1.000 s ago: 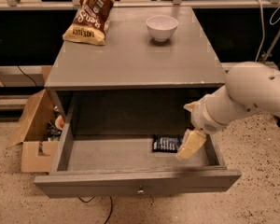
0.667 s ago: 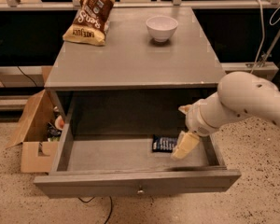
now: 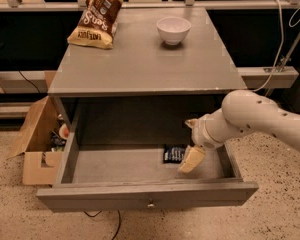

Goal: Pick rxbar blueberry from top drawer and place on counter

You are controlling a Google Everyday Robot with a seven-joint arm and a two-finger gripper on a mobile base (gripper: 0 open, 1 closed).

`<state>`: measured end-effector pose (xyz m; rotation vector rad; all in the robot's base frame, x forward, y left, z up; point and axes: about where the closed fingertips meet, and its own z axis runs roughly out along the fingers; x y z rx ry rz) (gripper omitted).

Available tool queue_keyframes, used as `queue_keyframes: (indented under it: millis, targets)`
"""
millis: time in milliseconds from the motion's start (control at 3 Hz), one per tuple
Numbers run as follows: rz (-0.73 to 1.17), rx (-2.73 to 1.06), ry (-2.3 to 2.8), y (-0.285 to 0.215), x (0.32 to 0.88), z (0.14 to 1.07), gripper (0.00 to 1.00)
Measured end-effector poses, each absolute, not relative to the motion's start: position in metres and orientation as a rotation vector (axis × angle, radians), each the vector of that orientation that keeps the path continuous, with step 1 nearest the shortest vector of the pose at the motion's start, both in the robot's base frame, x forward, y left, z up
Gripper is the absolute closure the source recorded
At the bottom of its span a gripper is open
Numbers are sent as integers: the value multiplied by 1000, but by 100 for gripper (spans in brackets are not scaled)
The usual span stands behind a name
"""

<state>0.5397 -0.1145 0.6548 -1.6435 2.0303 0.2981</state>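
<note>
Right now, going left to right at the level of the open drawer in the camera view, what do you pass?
Cardboard box on the floor → left wall of the top drawer → rxbar blueberry on the drawer floor → gripper, open, inside the drawer beside the bar → robot arm.

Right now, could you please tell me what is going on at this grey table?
The robot arm reaches into the open top drawer, its gripper low over the floor beside the rxbar blueberry, which lies flat, not yet lifted. Whether they touch is unclear. On the counter above sit a white bowl and a brown snack bag.
</note>
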Motion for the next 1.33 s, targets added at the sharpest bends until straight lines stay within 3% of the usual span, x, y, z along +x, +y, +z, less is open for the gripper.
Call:
queue_keyframes:
  millis: [1000, 1333]
  targets:
    - [341, -1721, 2046, -98, 552, 596, 0]
    - [424, -1704, 2049, -101, 556, 585, 16]
